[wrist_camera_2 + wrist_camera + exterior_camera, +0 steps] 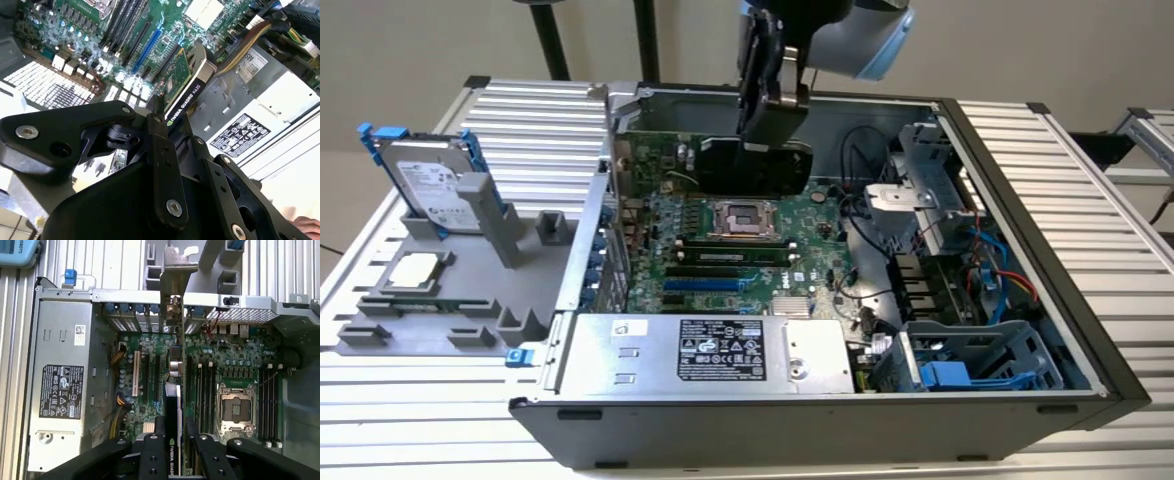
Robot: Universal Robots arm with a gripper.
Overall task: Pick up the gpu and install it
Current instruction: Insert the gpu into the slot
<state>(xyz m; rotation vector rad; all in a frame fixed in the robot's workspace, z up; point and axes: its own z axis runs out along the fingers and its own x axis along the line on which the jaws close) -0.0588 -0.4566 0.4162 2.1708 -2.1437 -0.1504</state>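
Clamped on the top edge of the graphics card (pixel 750 165), the claw (pixel 767 128) hangs above the open computer case (pixel 1014 150), its black fingers (pixel 152 450) pinching the card from both faces. In the exterior view the card is upright in the air over the far part of the green main board (pixel 720 260), its black cooler facing the camera, near the case's far wall and just above the empty square processor socket (pixel 744 217).

In the first wrist view the card (pixel 172 410) appears edge-on, running from between the fingers toward the row of rear slot covers, with its silver end bracket (pixel 172 290) reaching past the case's back edge. In the second wrist view the card (pixel 186 82) tilts above the long expansion slots; whether its bottom edge touches any slot cannot be told.

A silver power supply box (pixel 707 352) fills the near corner of the case on the exterior view's left. Outside the case, on the grey worktop (pixel 1067 180), a grey holder tray (pixel 454 290) carries a hard drive (pixel 427 185) standing on edge in a blue frame.
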